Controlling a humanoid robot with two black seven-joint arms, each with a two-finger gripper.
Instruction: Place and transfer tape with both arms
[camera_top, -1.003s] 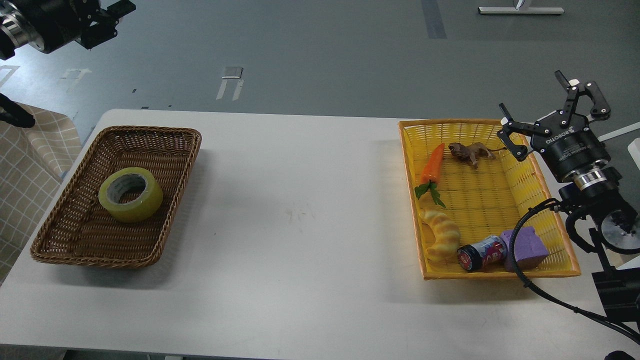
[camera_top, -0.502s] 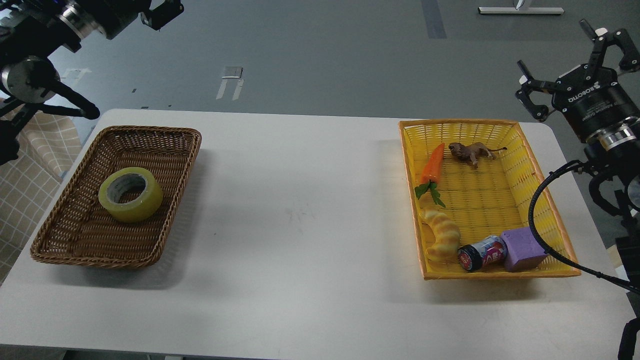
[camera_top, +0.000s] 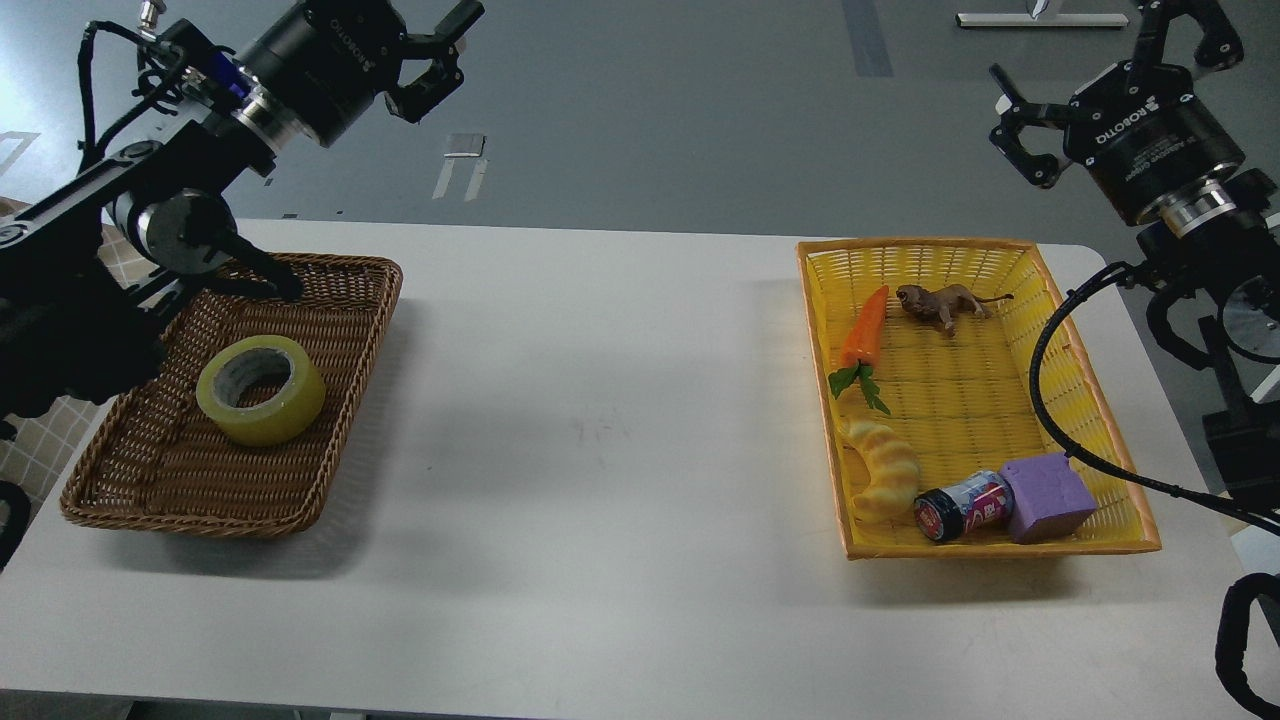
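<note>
One rigid, light yellow translucent tape roll (camera_top: 262, 389) lies flat in the brown wicker basket (camera_top: 120, 497); grip across rim and core. Both jaws released.

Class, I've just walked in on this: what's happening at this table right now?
Nothing is being held yet. The tape lies flat in the brown wicker basket on the left. The left gripper hangs open, high beyond that basket. The right gripper is open too, raised past the yellow basket, which holds a toy carrot, a croissant and other small items.
</note>
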